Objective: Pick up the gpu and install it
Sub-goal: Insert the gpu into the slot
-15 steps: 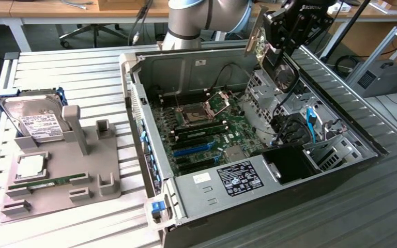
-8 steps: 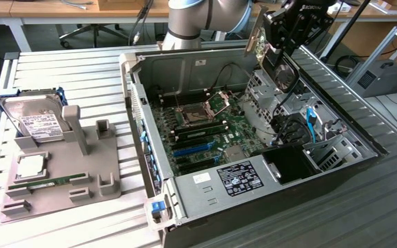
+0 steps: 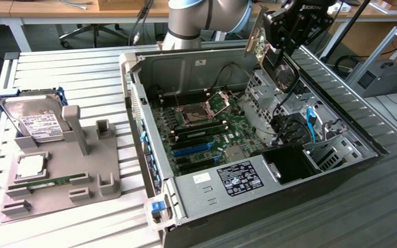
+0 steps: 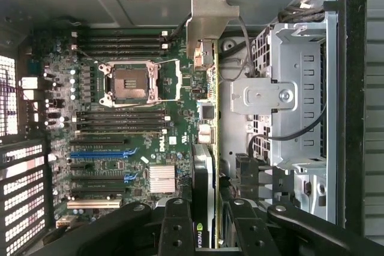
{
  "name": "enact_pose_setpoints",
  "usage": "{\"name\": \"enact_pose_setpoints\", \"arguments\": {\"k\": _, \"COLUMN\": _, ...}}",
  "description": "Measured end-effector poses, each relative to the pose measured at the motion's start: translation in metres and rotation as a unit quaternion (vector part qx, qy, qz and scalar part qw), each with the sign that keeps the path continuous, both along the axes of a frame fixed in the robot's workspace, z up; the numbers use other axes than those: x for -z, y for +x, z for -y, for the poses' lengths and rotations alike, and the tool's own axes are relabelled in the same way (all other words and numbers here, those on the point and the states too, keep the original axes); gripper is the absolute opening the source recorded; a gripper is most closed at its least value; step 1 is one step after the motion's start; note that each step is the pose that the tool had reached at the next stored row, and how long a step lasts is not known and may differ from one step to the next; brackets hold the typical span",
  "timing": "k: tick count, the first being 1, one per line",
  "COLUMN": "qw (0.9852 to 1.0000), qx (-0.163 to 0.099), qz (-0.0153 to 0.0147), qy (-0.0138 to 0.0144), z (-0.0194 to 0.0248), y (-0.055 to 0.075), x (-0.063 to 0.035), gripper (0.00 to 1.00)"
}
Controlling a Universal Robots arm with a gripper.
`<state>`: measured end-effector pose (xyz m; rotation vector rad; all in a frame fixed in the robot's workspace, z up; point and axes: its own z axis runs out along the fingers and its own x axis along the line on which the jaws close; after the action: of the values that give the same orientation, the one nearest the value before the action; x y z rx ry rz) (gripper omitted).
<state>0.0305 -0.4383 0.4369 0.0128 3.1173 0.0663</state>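
The exterior view shows the arm reaching over the far corner of the open computer case (image 3: 254,199), toward the exterior view's right. The gripper (image 3: 285,46) hangs above the case with the gpu (image 3: 283,71) clamped in it. The card is held on edge, its dark fan face toward the camera, clear of the motherboard (image 3: 212,124).

The wrist view shows the grip itself. The gripper (image 4: 210,232) has its black fingers (image 4: 174,229) closed on either side of the gpu (image 4: 210,148), which is seen edge-on with its silver bracket (image 4: 210,22) at the end away from the fingers. This view also shows what lies under the card: it hangs over the edge of the motherboard (image 4: 180,88), just beside the metal drive cage (image 4: 294,100). Black cables (image 4: 300,137) loop across that cage close to the card. The blue expansion slot (image 4: 99,154) and the open CPU socket (image 4: 131,82) sit well to one side of it.

The exterior view takes in the slatted surface (image 3: 67,67). On it, at the exterior view's left and well apart from the case, stands a grey fixture (image 3: 98,181) with a hard drive (image 3: 36,121) in a blue frame and a green memory stick (image 3: 47,182).
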Motion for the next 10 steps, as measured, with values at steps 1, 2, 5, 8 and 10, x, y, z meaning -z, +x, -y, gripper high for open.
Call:
{"name": "enact_pose_setpoints", "arguments": {"k": 1, "qw": 1.0, "qx": -0.005, "qz": 0.0, "qy": 0.0, "z": 0.0, "y": 0.0, "x": 0.0, "gripper": 0.27}}
{"name": "enact_pose_setpoints", "arguments": {"k": 2, "qw": 0.9999, "qx": -0.01, "qz": 0.0, "qy": -0.0001, "z": 0.0, "y": 0.0, "x": 0.0, "gripper": 0.27}}
{"name": "enact_pose_setpoints", "arguments": {"k": 5, "qw": 0.9994, "qx": -0.035, "qz": 0.0, "qy": 0.0, "z": 0.0, "y": 0.0, "x": 0.0, "gripper": 0.27}}
{"name": "enact_pose_setpoints", "arguments": {"k": 8, "qw": 0.9982, "qx": -0.061, "qz": 0.0, "qy": 0.0, "z": 0.0, "y": 0.0, "x": 0.0, "gripper": 0.27}}
{"name": "enact_pose_setpoints", "arguments": {"k": 10, "qw": 0.9967, "qx": -0.081, "qz": 0.0, "qy": -0.0001, "z": 0.0, "y": 0.0, "x": 0.0, "gripper": 0.27}}
